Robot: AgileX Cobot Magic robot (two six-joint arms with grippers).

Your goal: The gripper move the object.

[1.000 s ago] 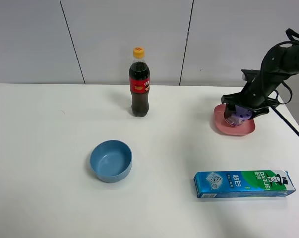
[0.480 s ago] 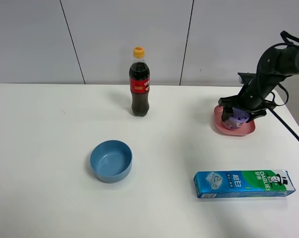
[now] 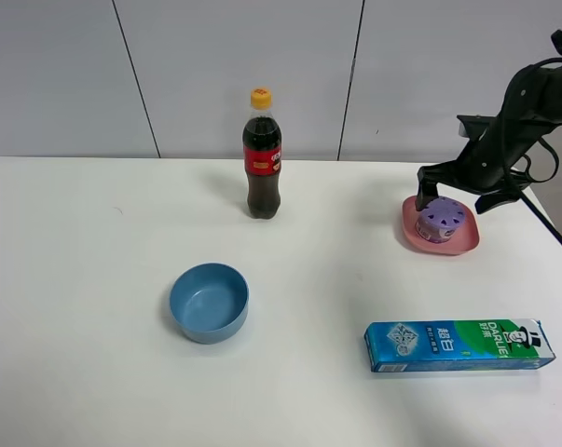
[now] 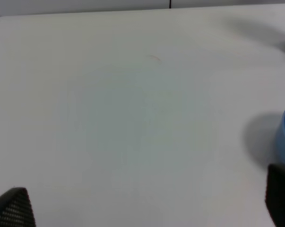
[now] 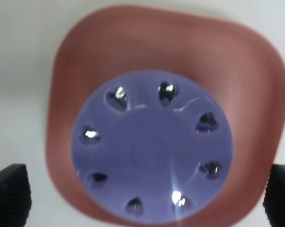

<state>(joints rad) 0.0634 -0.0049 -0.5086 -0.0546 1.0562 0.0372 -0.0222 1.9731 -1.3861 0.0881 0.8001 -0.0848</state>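
A cola bottle stands upright on the white table. 1 blue bowl sits in front of it, with a pink plate and a Darlie toothpaste box off to its right.

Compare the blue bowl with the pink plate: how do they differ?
The blue bowl is empty; the pink plate holds the purple-lidded container. The bowl is round with tall walls; the plate is shallow and rounded-square. The bowl sits left of centre, nearer the camera; the plate sits far right. Both stand upright on the white table.
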